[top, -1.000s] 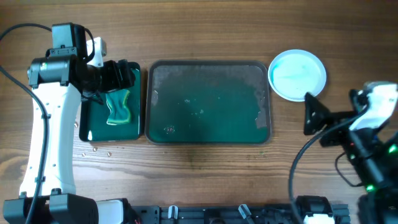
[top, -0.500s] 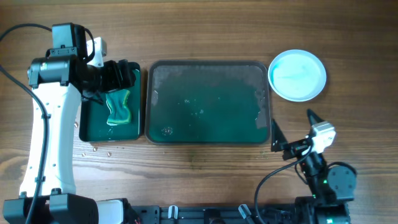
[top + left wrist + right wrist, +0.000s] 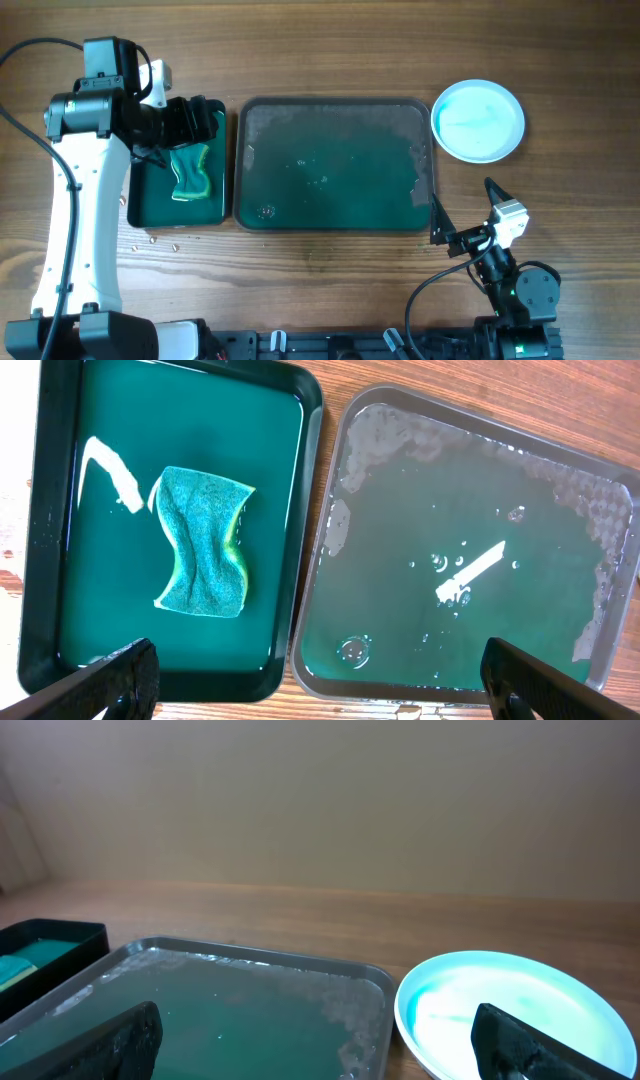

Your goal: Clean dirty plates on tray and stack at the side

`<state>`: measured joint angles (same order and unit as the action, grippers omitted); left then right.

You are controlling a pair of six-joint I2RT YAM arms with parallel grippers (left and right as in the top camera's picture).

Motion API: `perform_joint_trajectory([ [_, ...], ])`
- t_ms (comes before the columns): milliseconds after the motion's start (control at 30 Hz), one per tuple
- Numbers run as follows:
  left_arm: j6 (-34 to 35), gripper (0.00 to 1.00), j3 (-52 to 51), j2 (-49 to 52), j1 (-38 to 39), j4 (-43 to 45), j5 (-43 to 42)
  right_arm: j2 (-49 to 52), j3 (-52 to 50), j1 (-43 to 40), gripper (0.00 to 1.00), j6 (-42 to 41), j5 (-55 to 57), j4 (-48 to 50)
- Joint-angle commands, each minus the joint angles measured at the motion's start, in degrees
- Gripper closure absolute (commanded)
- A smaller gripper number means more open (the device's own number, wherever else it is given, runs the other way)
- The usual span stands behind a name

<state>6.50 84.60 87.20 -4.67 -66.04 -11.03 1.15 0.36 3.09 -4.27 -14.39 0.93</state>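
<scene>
The tray (image 3: pixel 335 101), large and grey-rimmed, lies mid-table and holds only greenish water with foam at its edges (image 3: pixel 470 480) (image 3: pixel 220 1010). A pale blue plate (image 3: pixel 478 120), faintly smeared teal, rests on the wood right of the tray (image 3: pixel 510 1010). Whether others lie under it I cannot tell. My left gripper (image 3: pixel 195 120) hovers open above the small tray and its sponge (image 3: pixel 190 172), jaws wide apart and empty (image 3: pixel 320 685). Low at the table's front right, my right gripper (image 3: pixel 465 205) is open and empty, facing the tray's right end and the plate (image 3: pixel 320 1045).
A smaller black-rimmed green tray (image 3: pixel 150 205) at the left holds water and the wavy green sponge (image 3: pixel 205 540). Small crumbs (image 3: pixel 150 240) lie on the wood in front of it. The robot base and cables (image 3: pixel 510 300) fill the front right edge.
The right arm has swung from the right edge, near the plate, back and down to the front right of the tray. Left arm, sponge and plate have not moved.
</scene>
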Motion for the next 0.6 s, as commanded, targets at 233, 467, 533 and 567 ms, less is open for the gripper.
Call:
perform_joint_trajectory([
  [233,0.35,0.00,0.26,0.20,0.04,-0.04,-0.72,-0.94,-0.07,0.28,0.00,-0.76,-0.44,0.35],
  [467,0.35,0.00,0.24,-0.68,0.00,-0.04,-0.70,-0.94,-0.07,0.28,0.00,-0.79,-0.44,0.33],
  [533,0.33,0.00,0.02,-2.64,0.44,-0.07,-0.66,-0.94,-0.07,0.28,0.00,-0.79,-0.44,0.33],
  [567,0.33,0.00,-0.11,-4.11,0.74,-0.07,-0.20,-0.94,-0.07,0.28,0.00,-0.79,-0.44,0.35],
])
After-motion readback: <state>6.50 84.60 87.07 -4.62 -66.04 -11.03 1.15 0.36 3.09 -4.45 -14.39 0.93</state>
